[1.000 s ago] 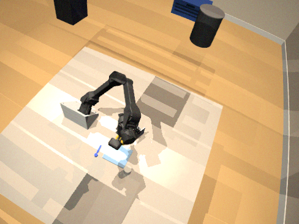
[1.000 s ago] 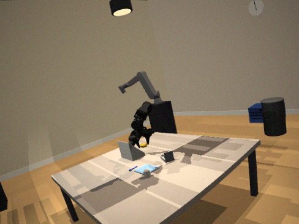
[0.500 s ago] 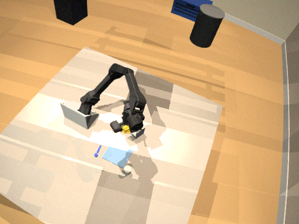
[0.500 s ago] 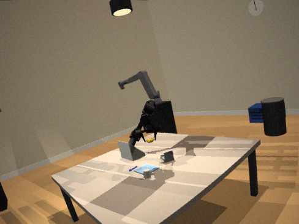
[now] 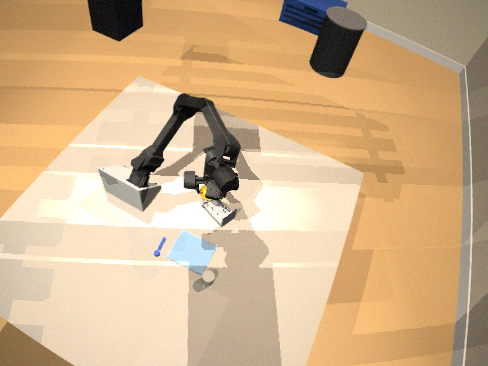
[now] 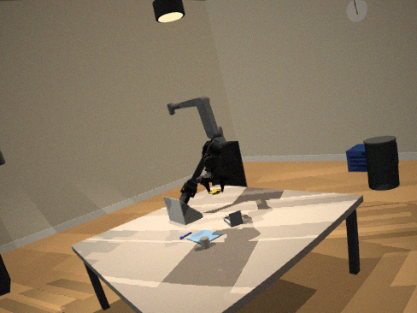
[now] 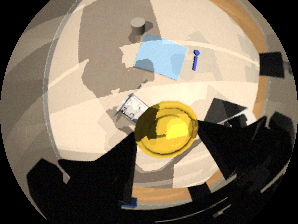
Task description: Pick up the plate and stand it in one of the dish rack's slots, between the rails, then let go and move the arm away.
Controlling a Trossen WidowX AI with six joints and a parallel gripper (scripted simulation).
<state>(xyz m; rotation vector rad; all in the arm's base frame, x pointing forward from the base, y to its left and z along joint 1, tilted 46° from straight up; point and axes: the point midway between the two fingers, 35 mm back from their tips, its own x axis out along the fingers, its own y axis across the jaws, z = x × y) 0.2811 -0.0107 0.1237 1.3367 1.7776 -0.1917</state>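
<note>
A: State of the claw?

B: The plate (image 5: 204, 193) (image 6: 215, 191) (image 7: 166, 129) is pinched in the gripper (image 5: 206, 190) (image 6: 215, 190) (image 7: 165, 129). In the wrist view, opposite edges of its round rim are met by the two dark fingers.

A: Position of the plate?

B: Held in the air above the table (image 5: 310, 210) (image 6: 141, 256) (image 7: 220, 85), lying roughly level in the exterior view. It is not seated in the rack (image 5: 216, 210) (image 6: 235, 218) (image 7: 134, 107). In the wrist view a corner of the rack is overlapped by the plate, but the two are seen apart in the exterior view.

A: Condition of the rack?

B: Resting on the table, with a dark upright panel noted at one end. Its slots are too small to be counted.

A: Other items?

B: A light-blue mat (image 5: 192, 252) (image 6: 205, 236) (image 7: 161, 56) is laid flat. Beside it a blue spoon-like piece (image 5: 160, 246) (image 6: 185, 235) (image 7: 196, 60) is found, and near one corner a small grey cylinder (image 5: 208, 276) (image 6: 205, 242) (image 7: 138, 26) is stood upright. A grey angled block (image 5: 122, 192) (image 6: 181, 213) is placed well apart from the rack.

A: Task status?

B: Plate lifted; placement and release not yet made.
</note>
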